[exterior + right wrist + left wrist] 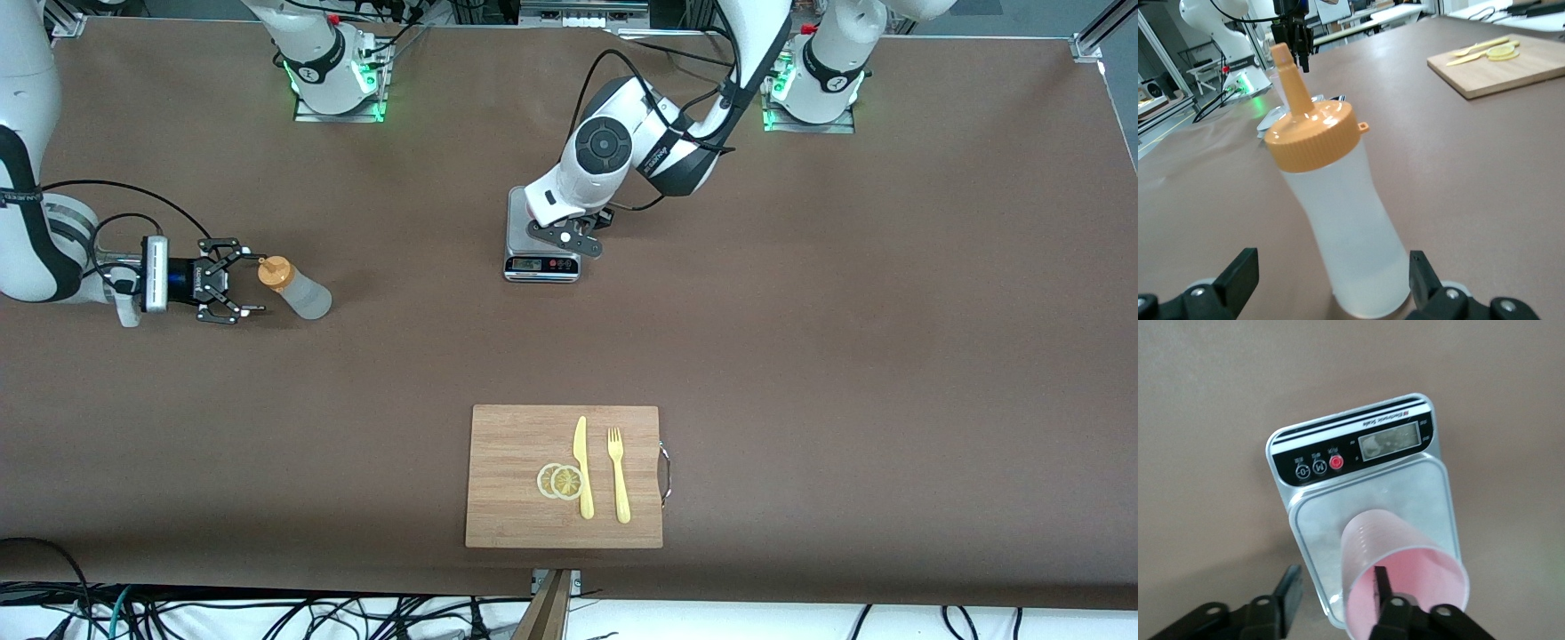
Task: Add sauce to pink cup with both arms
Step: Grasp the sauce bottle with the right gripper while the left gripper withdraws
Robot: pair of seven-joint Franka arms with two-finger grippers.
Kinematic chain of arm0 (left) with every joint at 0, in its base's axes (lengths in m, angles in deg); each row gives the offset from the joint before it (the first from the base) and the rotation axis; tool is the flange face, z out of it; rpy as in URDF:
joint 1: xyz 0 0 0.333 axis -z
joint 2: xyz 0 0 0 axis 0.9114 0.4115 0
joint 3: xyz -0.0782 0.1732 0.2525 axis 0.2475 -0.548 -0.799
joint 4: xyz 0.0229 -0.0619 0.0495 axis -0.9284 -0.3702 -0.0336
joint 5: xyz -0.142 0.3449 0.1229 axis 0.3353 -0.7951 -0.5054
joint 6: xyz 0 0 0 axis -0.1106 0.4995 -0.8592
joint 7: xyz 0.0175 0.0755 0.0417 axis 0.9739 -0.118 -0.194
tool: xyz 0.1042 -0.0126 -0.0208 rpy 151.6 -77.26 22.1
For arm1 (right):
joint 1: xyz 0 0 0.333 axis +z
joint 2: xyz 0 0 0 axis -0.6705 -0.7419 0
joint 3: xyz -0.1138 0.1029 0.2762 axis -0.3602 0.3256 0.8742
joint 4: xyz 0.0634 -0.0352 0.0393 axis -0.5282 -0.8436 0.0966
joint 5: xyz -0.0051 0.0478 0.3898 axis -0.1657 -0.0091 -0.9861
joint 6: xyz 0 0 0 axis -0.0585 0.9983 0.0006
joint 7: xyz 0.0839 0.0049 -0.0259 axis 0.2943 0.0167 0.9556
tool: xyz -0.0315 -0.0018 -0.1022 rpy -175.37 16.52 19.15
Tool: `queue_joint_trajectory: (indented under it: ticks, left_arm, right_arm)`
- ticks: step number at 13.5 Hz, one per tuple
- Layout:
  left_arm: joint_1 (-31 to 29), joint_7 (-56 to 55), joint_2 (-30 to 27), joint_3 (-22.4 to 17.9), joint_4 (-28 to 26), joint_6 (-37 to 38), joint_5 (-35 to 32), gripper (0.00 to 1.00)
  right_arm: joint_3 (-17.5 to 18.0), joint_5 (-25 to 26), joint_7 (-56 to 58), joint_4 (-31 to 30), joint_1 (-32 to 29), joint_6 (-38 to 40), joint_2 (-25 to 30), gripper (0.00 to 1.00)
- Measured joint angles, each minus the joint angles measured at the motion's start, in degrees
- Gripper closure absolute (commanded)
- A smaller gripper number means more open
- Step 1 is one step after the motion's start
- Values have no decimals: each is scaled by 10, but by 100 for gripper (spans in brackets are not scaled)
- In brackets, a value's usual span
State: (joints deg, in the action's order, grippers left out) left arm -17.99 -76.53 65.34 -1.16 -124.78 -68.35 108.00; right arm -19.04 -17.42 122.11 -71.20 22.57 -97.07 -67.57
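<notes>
The sauce bottle (pixel 298 292), whitish with an orange nozzle cap, stands on the table at the right arm's end. My right gripper (pixel 253 284) is open beside it. In the right wrist view the bottle (pixel 1338 220) stands between the spread fingers of my right gripper (pixel 1330 272), untouched. The pink cup (pixel 1401 570) stands on a kitchen scale (pixel 1365 447). My left gripper (pixel 1336 590) is open, with one finger (pixel 1381 587) inside the cup and the other outside its wall. In the front view my left gripper (pixel 569 242) is over the scale (pixel 540 265) and hides the cup.
A wooden cutting board (pixel 511 436) lies near the table's front edge. On it are a yellow knife (pixel 582 467), a yellow fork (pixel 618 476) and lemon slices (pixel 560 481). The brown table top (pixel 845 338) stretches toward the left arm's end.
</notes>
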Motion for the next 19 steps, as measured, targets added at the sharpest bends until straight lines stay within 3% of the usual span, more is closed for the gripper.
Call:
queue_joint_trajectory:
  ticks: [3, 9, 13, 17, 18, 19]
  left_arm:
    - [-1, -5, -10, -16, 38, 72, 15, 0]
    - [-28, -4, -90, -140, 122, 238, -7, 0]
    - [-125, -5, -153, -149, 134, 280, -103, 0]
    - [-269, 20, -206, -149, 145, 325, -111, 0]
    - [-294, 37, -213, -148, 154, 351, -111, 0]
    - [-316, 54, -217, -148, 163, 372, -111, 0]
  right_arm:
    - [5, -23, 24, 23, 11, 19, -35, 0]
    - [31, -42, 27, 56, 37, 27, -62, 0]
    - [31, -42, 27, 56, 44, 34, -65, 0]
    - [31, -42, 27, 57, 54, 45, -66, 1]
    - [31, -42, 27, 57, 58, 45, -67, 3]
    - [31, -42, 27, 57, 61, 45, -67, 15]
